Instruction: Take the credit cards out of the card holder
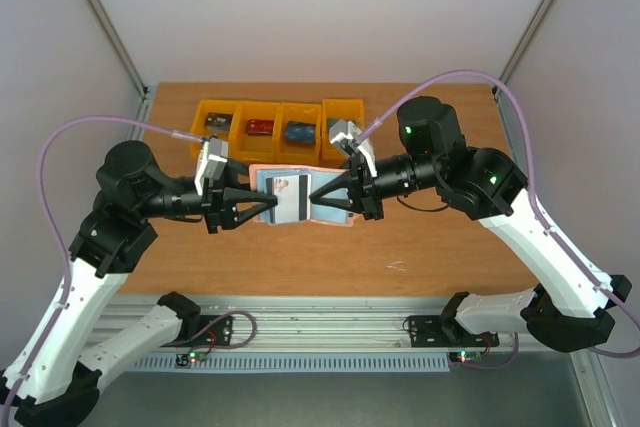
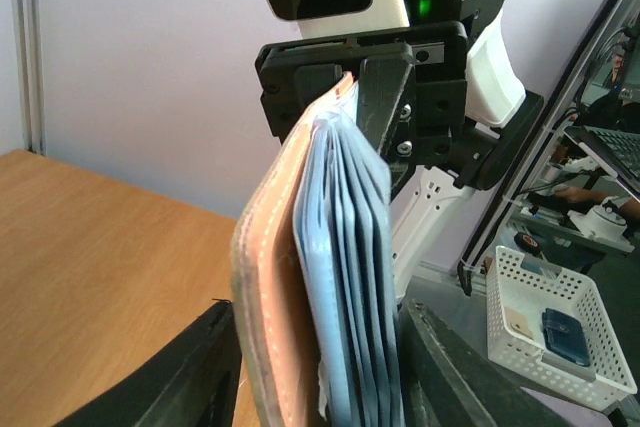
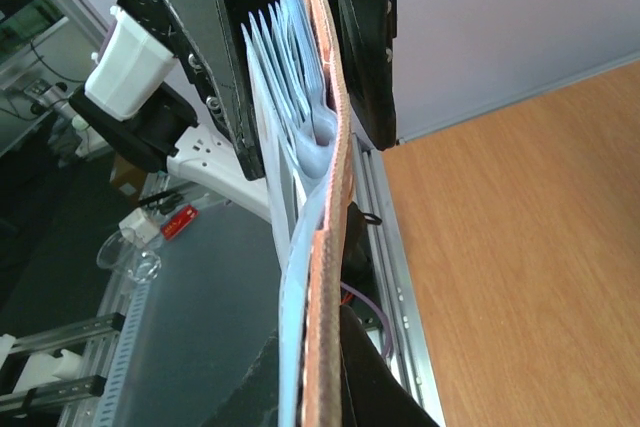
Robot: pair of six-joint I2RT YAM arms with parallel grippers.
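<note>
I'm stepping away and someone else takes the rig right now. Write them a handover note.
Left gripper: part open around the card holder, at its left end.
Right gripper: shut on the holder's opposite end.
Holder: held by the right gripper above the table, blue inner side up, in front of the orange bins.
Done: holder is up and gripped; one pale card shows inside it.
Left: no card lies out on the table, so every card has yet to be pulled out.
</note>
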